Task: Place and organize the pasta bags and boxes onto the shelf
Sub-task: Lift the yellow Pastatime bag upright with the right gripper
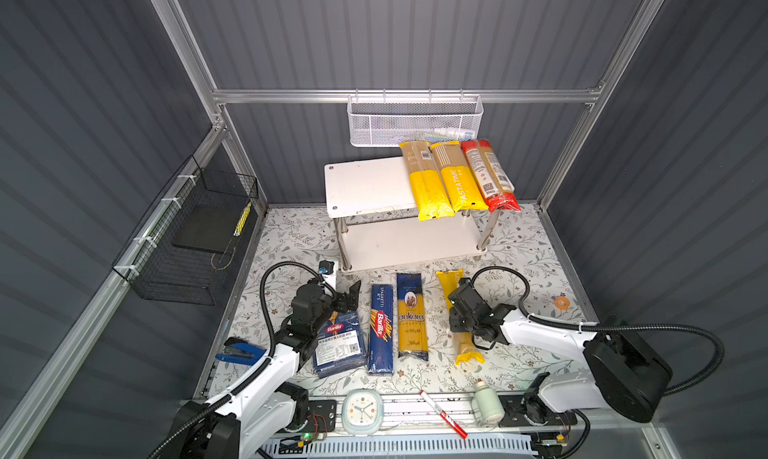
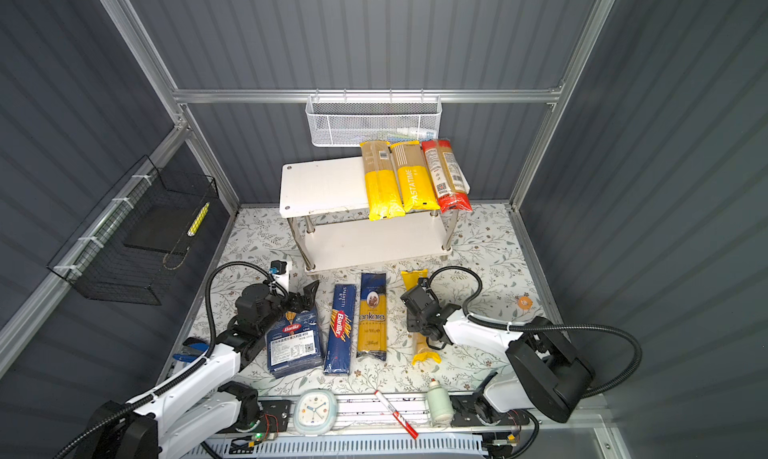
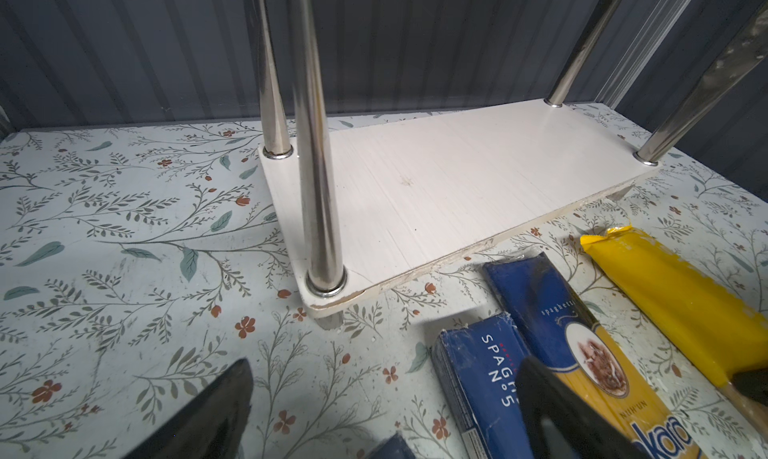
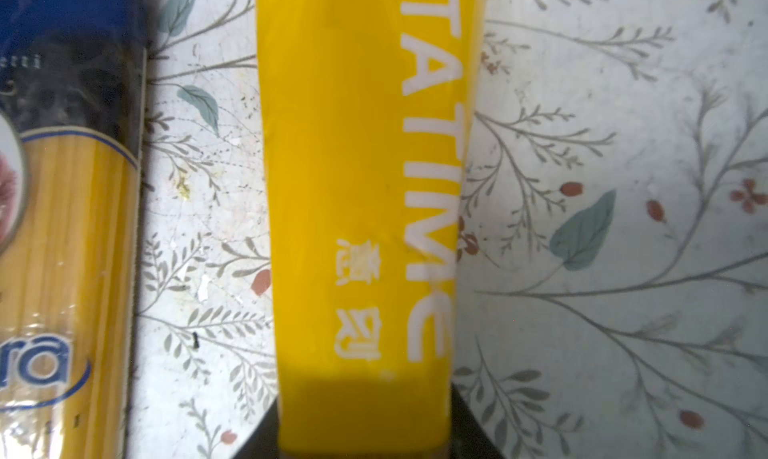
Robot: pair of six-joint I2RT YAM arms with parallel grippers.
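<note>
We see the right claw (image 4: 363, 434) closed around the yellow Pastatime bag (image 4: 353, 186), dark fingers against both its sides. The bag lies flat on the counter (image 1: 291, 245) in front of the shelf (image 1: 365, 186), beside the ankara bag (image 1: 412, 315). The left claw (image 1: 352, 297) hangs wide open and empty over the far end of the wide Barilla box (image 1: 338, 344), which has the narrow Barilla box (image 1: 381, 332) beside it. On the shelf's top board, two yellow bags (image 1: 424, 182) and the red-and-clear bag (image 1: 490, 178) lie side by side at its right end.

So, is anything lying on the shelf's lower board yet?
No, the lower board shows only bare white surface in the left wrist view.
</note>
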